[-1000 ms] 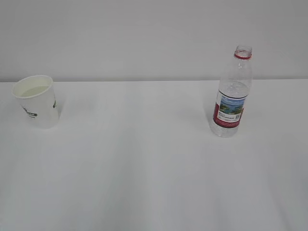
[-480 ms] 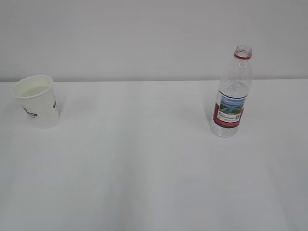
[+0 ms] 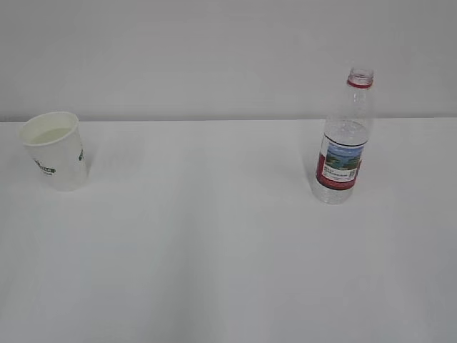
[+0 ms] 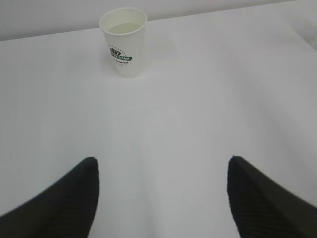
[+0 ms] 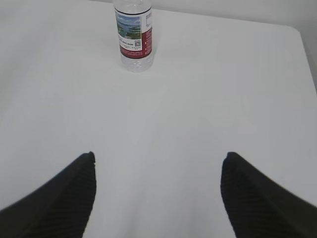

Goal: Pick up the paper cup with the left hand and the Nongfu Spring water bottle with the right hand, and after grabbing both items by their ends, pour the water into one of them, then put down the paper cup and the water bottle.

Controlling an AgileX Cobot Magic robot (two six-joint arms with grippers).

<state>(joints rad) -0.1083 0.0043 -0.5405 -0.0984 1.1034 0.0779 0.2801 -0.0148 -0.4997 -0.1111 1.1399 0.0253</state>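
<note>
The white paper cup (image 3: 55, 150) with a green logo stands upright at the far left of the table; its pale inside holds clear water. In the left wrist view the paper cup (image 4: 124, 42) is far ahead of my left gripper (image 4: 162, 163), which is open and empty. The Nongfu Spring water bottle (image 3: 344, 139), uncapped, stands upright at the right. The right wrist view cuts off the top of the water bottle (image 5: 134, 34), which stands well ahead of my open, empty right gripper (image 5: 158, 159). Neither arm shows in the exterior view.
Both things stand on a white table (image 3: 214, 236) before a plain grey wall. The table's right corner (image 5: 297, 30) shows in the right wrist view.
</note>
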